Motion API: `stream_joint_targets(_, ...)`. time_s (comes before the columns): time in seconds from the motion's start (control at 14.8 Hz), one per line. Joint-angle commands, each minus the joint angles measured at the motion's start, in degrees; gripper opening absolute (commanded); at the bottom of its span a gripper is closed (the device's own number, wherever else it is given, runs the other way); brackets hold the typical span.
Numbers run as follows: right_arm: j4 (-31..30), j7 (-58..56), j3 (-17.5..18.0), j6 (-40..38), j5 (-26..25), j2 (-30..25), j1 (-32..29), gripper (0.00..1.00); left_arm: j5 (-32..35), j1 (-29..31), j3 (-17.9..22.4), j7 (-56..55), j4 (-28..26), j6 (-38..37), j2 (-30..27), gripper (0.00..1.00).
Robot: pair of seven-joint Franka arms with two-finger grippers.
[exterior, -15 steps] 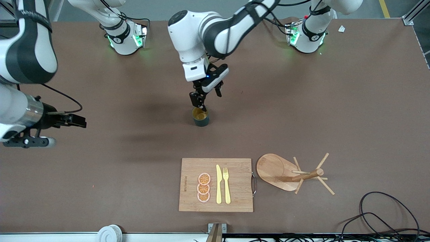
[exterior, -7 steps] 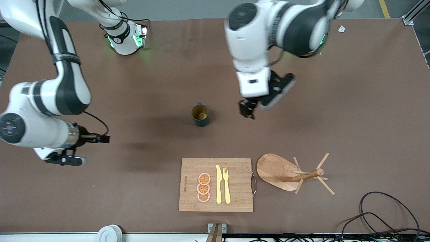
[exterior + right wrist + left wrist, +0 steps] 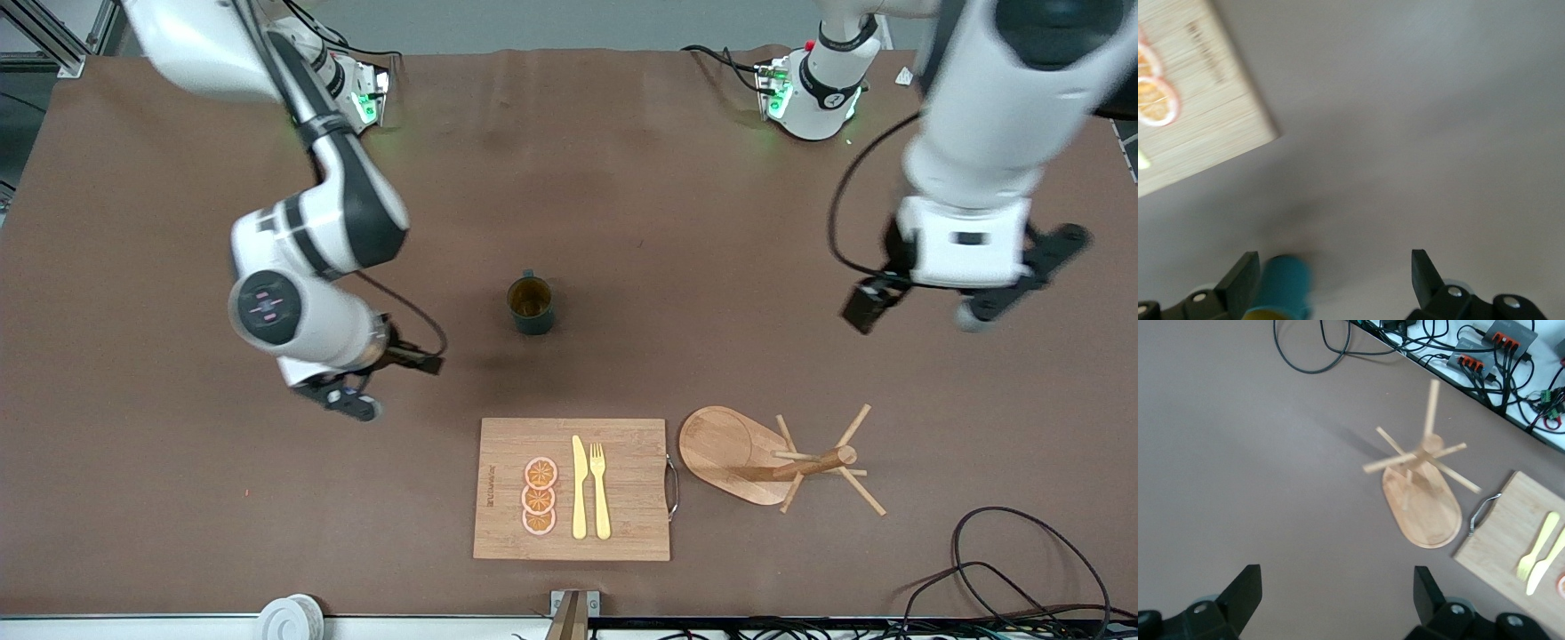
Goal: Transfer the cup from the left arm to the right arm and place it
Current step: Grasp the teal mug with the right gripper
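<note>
The cup (image 3: 531, 305), a dark teal mug with an ochre inside, stands upright and alone on the brown table (image 3: 676, 267). My right gripper (image 3: 389, 382) is open and empty, over the table beside the cup toward the right arm's end. In the right wrist view the cup (image 3: 1281, 288) shows blurred close to one finger of the open right gripper (image 3: 1333, 277), not held. My left gripper (image 3: 916, 313) is open and empty, high over the table toward the left arm's end. It shows open in the left wrist view (image 3: 1336, 593).
A wooden cutting board (image 3: 636, 498) with orange slices, a yellow knife and a fork lies nearer to the front camera than the cup. A wooden peg stand (image 3: 773, 458) stands beside it, also in the left wrist view (image 3: 1421, 500). A black cable (image 3: 1022, 560) lies at the front edge.
My left gripper has moved off from the cup's rim, risen and swung away toward the left arm's end. My right arm has moved in toward the cup. The cup has stayed put.
</note>
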Motion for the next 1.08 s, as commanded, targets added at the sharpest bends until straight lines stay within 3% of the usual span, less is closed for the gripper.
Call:
stream_joint_targets(0.0, -0.19, 11.63, -0.71, 4.53, 0.93, 1.75, 7.15, 1.0, -2.83, 4.79, -0.19, 10.04, -1.35, -0.68, -2.42, 1.0)
stream_joint_targets(0.2, -2.9, 19.65, -0.71, 11.46, 0.85, 3.87, 13.57, 1.0, -3.97, 8.14, -0.28, 17.52, -1.26, -4.71, -4.0, 1.0)
stream_joint_targets(0.54, -8.54, 23.26, -0.71, 19.48, 0.85, 4.65, 17.8, 0.97, -7.75, 9.2, 2.8, 33.6, -6.43, -4.9, -8.83, 1.0)
stream_joint_targets(0.68, -8.81, 23.45, -0.8, 20.45, 0.76, 5.88, 18.25, 0.8, -8.45, 9.38, 3.24, 36.86, -8.46, -4.99, -11.12, 1.0)
stream_joint_targets(0.88, -9.07, 22.4, -0.71, 19.93, 0.49, 6.24, 17.72, 0.4, -11.96, 11.74, 4.39, 43.1, -11.1, -4.99, -13.14, 1.0)
stream_joint_targets(1.02, -9.07, 19.69, -0.8, 18.71, 0.23, 6.24, 17.63, 0.22, -12.15, 12.37, 3.51, 43.91, -13.3, -4.46, -15.16, 1.0)
